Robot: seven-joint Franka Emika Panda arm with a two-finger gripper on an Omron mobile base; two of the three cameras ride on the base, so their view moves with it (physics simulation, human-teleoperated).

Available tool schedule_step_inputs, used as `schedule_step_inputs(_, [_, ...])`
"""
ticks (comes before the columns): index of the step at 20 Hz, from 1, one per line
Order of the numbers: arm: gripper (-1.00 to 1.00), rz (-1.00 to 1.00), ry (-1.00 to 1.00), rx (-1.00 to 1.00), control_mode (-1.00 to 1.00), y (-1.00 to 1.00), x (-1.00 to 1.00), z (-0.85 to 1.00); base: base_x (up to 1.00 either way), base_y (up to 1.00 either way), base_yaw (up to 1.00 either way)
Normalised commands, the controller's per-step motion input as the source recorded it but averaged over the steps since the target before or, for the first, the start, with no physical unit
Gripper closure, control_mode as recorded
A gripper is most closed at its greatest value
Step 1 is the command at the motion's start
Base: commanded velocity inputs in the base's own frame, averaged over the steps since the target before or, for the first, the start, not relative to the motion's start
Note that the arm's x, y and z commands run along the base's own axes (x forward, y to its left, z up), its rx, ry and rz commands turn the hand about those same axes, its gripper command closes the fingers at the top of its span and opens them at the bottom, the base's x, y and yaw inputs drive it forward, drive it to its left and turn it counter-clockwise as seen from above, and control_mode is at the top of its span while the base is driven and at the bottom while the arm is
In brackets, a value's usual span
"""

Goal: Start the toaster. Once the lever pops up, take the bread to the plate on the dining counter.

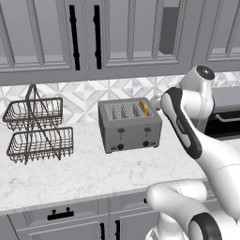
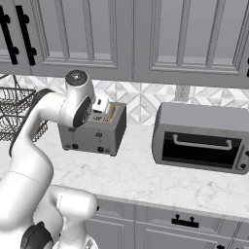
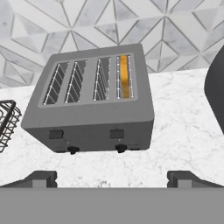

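A white robot arm with dark joints rises from its base at the bottom of both base views; its lower link stands up from a rounded shoulder, then the upper link leans forward and up to a bent elbow capped by a dark disc; from that elbow the forearm drops forward toward the wrist and the hand; in the hand view the gripper (image 3: pixel 112 178) points ahead and slightly downward; its two small dark fingertips (image 3: pixel 40 179) sit far apart at the bottom corners; the jaws are spread wide, with nothing between them.
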Motion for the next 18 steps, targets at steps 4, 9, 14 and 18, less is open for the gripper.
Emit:
schedule_step_inputs(4, [-1.0,0.0,0.0,0.0,-1.0,-0.03,0.03,-0.06,0.0,0.0,0.0])
schedule_step_inputs(9, [-1.0,-0.01,0.0,0.0,-1.0,-0.04,0.15,-0.13,0.0,0.0,0.0])
schedule_step_inputs(14, [-1.0,0.0,0.0,-0.01,-1.0,-0.01,0.21,-0.21,0.0,0.0,0.0])
schedule_step_inputs(18, [-1.0,0.0,-0.04,-0.07,-1.0,0.0,0.21,-0.25,0.0,0.0,0.0])
